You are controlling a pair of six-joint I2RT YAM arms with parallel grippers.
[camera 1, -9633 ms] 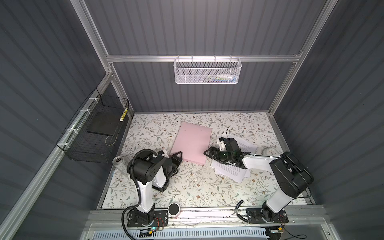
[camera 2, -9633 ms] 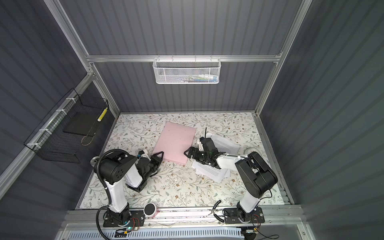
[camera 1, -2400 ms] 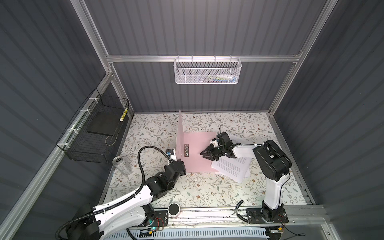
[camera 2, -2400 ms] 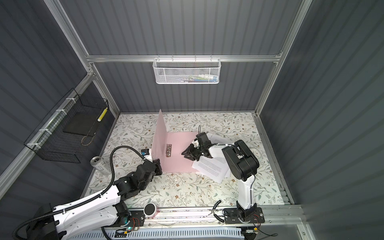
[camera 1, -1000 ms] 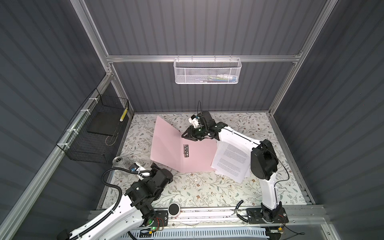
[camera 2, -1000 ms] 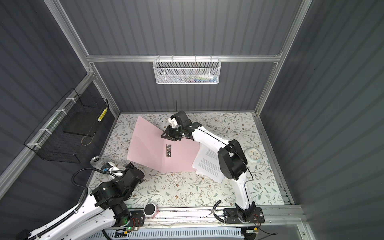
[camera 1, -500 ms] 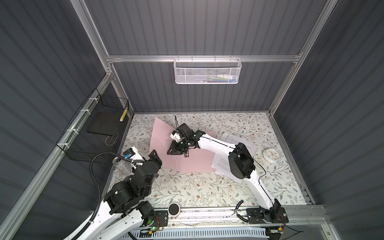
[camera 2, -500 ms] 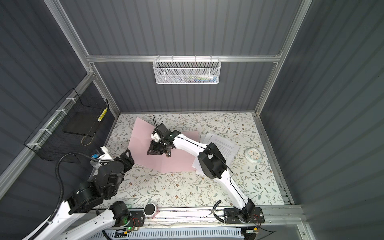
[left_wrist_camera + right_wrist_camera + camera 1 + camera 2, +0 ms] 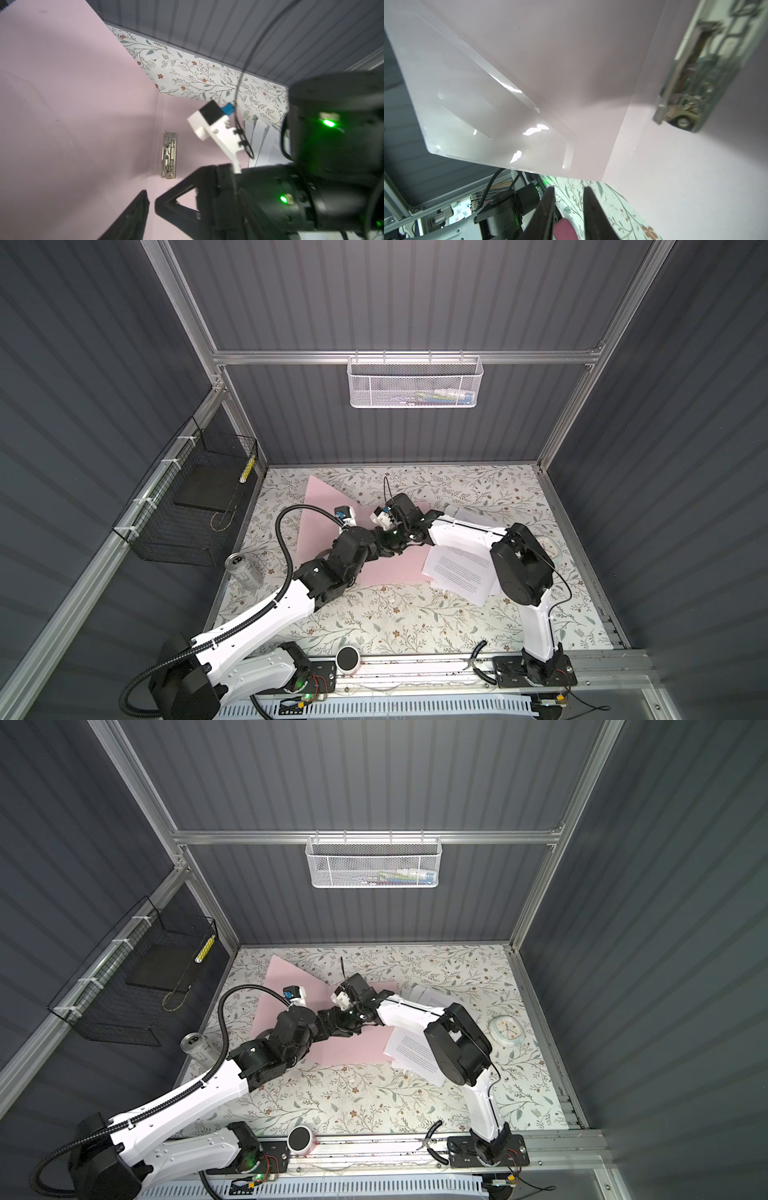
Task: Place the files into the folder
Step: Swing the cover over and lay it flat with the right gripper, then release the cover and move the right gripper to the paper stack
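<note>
**Two grippers meet over an open pink folder**

In both top views, one pink folder lies open on the floral table. Its left cover tilts up and its right cover lies flat. The left gripper and right gripper meet over its middle, hiding the spine. The files lie just right of the folder, outside it and partly under the right arm. They are overlapping white sheets, and their number cannot be counted. Around them are one drinks can, one round clock and two wall baskets: a black wire basket and a white mesh basket.

The left wrist view shows what the top views hide – one silver clip on the flat cover beside the fold. Only one finger of the left gripper shows clearly. It sits off to the side with nothing against it, so the jaws look parted.

Only the right wrist view shows a clear pocket inside the raised cover. The right gripper has two fingers narrowly apart and empty, with floral table showing between them.
</note>
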